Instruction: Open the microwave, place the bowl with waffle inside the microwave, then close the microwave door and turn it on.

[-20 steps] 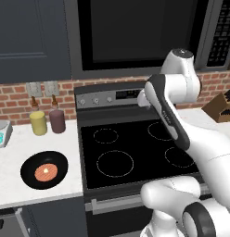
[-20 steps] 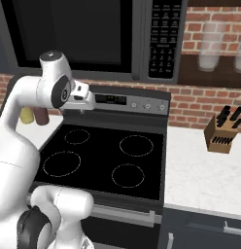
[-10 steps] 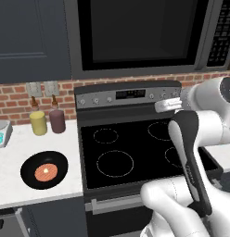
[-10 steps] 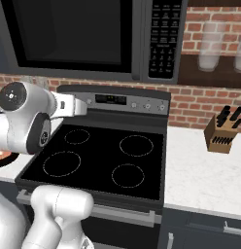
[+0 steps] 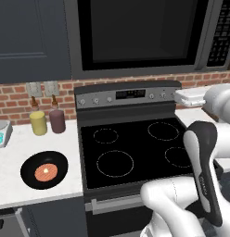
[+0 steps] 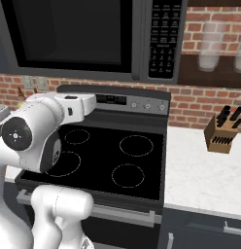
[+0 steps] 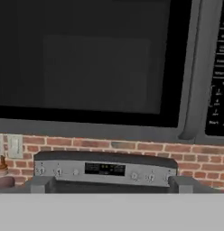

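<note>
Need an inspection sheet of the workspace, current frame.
Surface: white counter left of black stove.
Job's things: microwave, microwave door shut; bowl on the counter, waffle inside it.
Clutter: yellow jar, maroon jar, knife block.
Gripper: gripper open, empty, facing the microwave door.
Cables: nothing seen.
Surroundings: brick wall, dark cabinet.

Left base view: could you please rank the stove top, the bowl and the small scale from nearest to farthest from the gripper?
1. Stove top, in the middle, right by the gripper.
2. Bowl, on the left counter beside the stove.
3. Small scale, at the counter's far left edge.
</note>
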